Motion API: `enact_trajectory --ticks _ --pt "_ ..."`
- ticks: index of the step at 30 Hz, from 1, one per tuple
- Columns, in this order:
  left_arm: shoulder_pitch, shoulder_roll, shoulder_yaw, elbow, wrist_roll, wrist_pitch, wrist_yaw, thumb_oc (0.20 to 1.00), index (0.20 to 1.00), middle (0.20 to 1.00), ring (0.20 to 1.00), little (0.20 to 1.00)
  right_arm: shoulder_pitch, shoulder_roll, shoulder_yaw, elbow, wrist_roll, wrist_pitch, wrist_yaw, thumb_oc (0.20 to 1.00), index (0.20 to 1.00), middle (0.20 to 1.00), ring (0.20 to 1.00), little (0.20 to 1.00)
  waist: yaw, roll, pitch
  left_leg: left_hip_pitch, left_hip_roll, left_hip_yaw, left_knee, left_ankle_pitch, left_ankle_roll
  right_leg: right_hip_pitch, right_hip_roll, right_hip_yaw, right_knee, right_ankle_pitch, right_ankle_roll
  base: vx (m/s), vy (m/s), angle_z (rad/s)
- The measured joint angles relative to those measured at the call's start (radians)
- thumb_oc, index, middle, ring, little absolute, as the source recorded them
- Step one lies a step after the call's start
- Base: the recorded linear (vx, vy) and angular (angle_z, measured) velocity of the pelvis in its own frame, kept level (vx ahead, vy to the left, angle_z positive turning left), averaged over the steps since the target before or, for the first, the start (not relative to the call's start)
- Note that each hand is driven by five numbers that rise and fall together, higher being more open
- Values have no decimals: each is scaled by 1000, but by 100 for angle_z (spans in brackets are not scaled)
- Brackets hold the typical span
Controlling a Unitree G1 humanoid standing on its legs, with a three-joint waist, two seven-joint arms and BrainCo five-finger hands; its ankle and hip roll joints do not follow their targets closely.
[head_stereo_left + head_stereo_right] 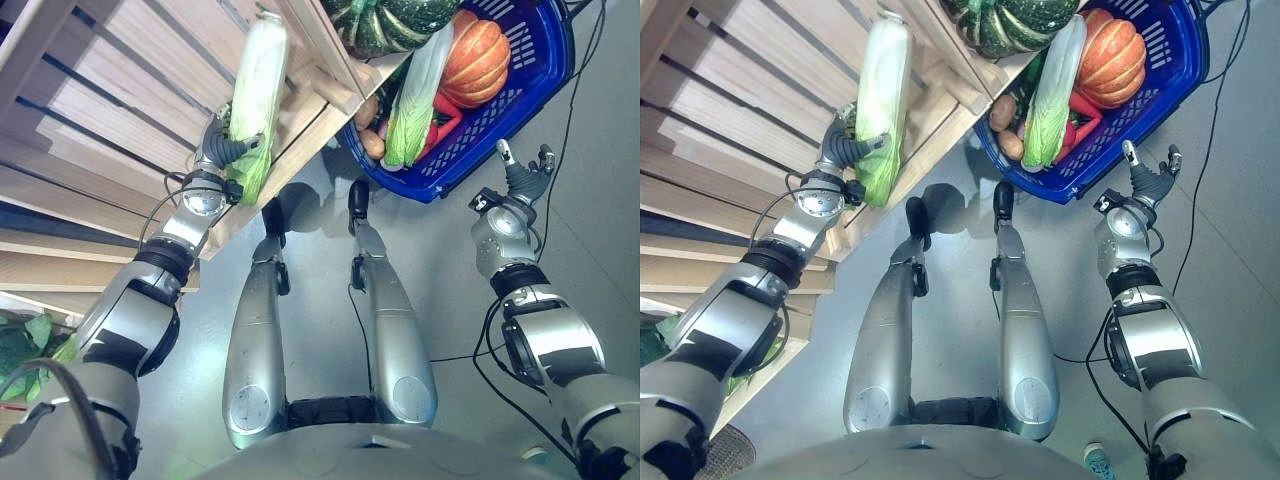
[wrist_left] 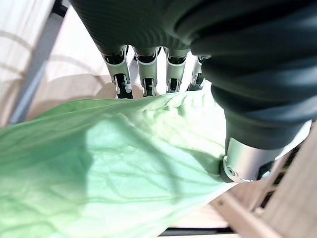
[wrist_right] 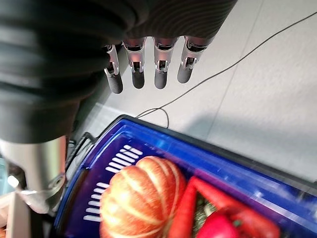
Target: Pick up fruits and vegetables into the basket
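A long pale-green napa cabbage (image 1: 258, 80) lies on the slatted wooden shelf (image 1: 90, 110), and my left hand (image 1: 228, 148) is shut round its leafy lower end. In the left wrist view the fingers (image 2: 148, 74) reach over the leaf (image 2: 99, 168) with the thumb on the other side. The blue basket (image 1: 545, 60) stands on the floor to the right. It holds an orange pumpkin (image 1: 478, 58), a second napa cabbage (image 1: 418, 100), a red pepper (image 1: 445, 118) and brown potatoes (image 1: 372, 145). My right hand (image 1: 522, 180) hovers open beside the basket's near rim, with straight fingers (image 3: 148, 64) and nothing in it.
A dark green striped squash (image 1: 385, 22) rests on the shelf's edge, above the basket's left side. Leafy greens (image 1: 20, 350) sit low on the shelf at the far left. Grey floor (image 1: 600, 220) stretches to the right of the basket.
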Motion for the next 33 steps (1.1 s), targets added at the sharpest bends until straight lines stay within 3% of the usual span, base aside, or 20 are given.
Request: enact_trajectory --ticks 4,14,21,27,30,33 --pt "33 14 13 -90 1 -59 15 200 200 200 200 200 21 18 -1 -89 -1 -20 -19 1000 1000 1000 1000 1000 1 1 1 0 1 -8 -17 11 -4 -1 1 -9 -7 0 -1 -3 -7 5" --pt "125 50 86 -284 128 -95 65 200 200 200 200 200 113 27 -1 -405 -29 -103 -11 1000 1000 1000 1000 1000 24 1 1 3 2 -9 -35 15 -6 -4 2 -12 -12 6 -9 0 0 0" --pt "138 97 109 -401 255 -123 84 200 200 200 200 200 156 48 -2 -606 -28 -120 148 1000 1000 1000 1000 1000 23 1 2 13 1 -10 -35 16 -6 5 2 -12 -11 3 -5 0 0 0" --pt "112 105 106 -515 376 -146 80 200 200 200 200 200 200 68 11 -762 -16 -114 365 1000 1000 1000 1000 1000 7 1 2 13 2 -8 -35 18 -6 5 2 -11 -12 3 -4 0 0 0" --pt "105 117 106 -522 421 -146 59 200 200 200 200 200 211 62 53 -833 -2 -68 490 1000 1000 1000 1000 1000 -9 1 2 13 3 -7 -37 18 -7 5 3 -11 -14 3 -4 0 0 0" --pt "99 117 105 -522 447 -147 41 200 200 200 200 200 207 61 69 -840 0 -44 550 1000 1000 1000 1000 1000 -10 1 2 13 3 -7 -39 18 -7 3 3 -11 -14 3 -4 0 0 0"
